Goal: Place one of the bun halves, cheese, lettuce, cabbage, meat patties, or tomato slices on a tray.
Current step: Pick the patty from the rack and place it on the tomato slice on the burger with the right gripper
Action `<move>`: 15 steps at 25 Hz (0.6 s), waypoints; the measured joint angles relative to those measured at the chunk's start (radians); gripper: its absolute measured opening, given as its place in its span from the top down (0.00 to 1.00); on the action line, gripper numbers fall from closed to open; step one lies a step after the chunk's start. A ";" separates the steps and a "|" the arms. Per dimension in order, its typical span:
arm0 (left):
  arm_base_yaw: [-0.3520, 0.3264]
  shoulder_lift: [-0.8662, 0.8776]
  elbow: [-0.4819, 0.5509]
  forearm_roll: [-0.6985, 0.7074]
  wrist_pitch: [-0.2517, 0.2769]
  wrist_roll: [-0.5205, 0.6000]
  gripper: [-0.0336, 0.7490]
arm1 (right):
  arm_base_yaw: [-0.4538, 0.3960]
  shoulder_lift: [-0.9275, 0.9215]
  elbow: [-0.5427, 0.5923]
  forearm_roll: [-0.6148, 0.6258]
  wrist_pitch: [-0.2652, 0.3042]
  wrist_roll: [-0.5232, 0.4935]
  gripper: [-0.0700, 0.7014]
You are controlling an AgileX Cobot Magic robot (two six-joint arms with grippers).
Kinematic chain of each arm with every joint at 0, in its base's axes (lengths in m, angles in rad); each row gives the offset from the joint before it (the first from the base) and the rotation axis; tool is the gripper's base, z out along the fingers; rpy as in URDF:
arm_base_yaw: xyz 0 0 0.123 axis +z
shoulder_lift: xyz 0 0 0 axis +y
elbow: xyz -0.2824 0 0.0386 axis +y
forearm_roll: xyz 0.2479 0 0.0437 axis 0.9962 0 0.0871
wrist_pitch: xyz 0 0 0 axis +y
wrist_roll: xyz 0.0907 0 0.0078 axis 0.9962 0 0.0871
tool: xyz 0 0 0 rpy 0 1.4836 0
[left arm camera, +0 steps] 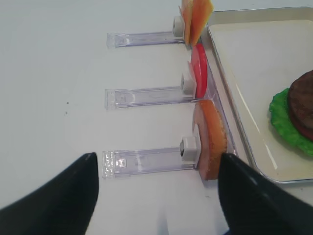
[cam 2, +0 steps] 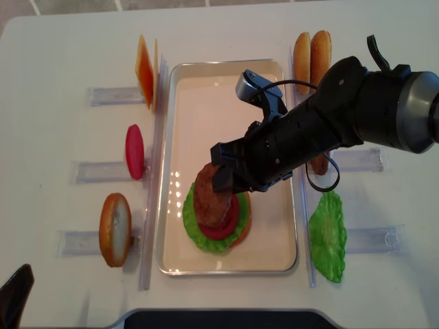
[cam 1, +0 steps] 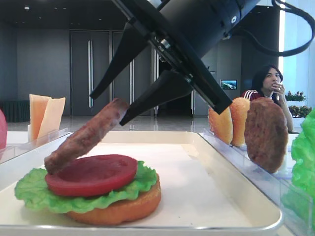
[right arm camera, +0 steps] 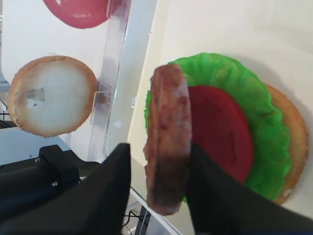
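Observation:
On the cream tray [cam 2: 206, 89] lies a stack: bun half [cam 1: 128, 206], lettuce [cam 1: 34, 191], then tomato slice [cam 1: 93, 174]. A brown meat patty [cam 1: 86, 137] leans tilted on the tomato, its upper end between the fingertips of my right gripper [cam 1: 106, 109]. In the right wrist view the patty [right arm camera: 168, 142] stands on edge; one finger lies against it and the other stands apart with a gap, so the jaws are open. My left gripper [left arm camera: 157, 161] hovers open and empty over the table, left of the tray, near a bun half [left arm camera: 212, 139].
Clear holders line both sides of the tray. On the left stand cheese [cam 2: 144, 65], a tomato slice [cam 2: 134, 151] and a bun half [cam 2: 115, 229]. On the right stand two bun halves [cam 2: 310, 51], a patty [cam 1: 266, 132] and lettuce [cam 2: 328, 236].

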 joint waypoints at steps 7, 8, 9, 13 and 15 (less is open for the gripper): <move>0.000 0.000 0.000 0.000 0.000 0.000 0.22 | 0.000 0.000 0.000 -0.012 0.000 0.007 0.44; 0.000 0.000 0.000 0.000 0.000 0.000 0.22 | 0.000 0.000 0.000 -0.022 0.000 0.019 0.43; 0.000 0.000 0.000 0.000 0.000 0.000 0.22 | 0.000 0.000 0.000 -0.044 -0.001 0.038 0.42; 0.000 0.000 0.000 0.000 0.000 0.000 0.22 | 0.000 0.000 0.000 -0.119 -0.008 0.098 0.39; 0.000 0.000 0.000 0.000 0.000 0.000 0.22 | 0.000 0.000 0.000 -0.149 -0.011 0.123 0.38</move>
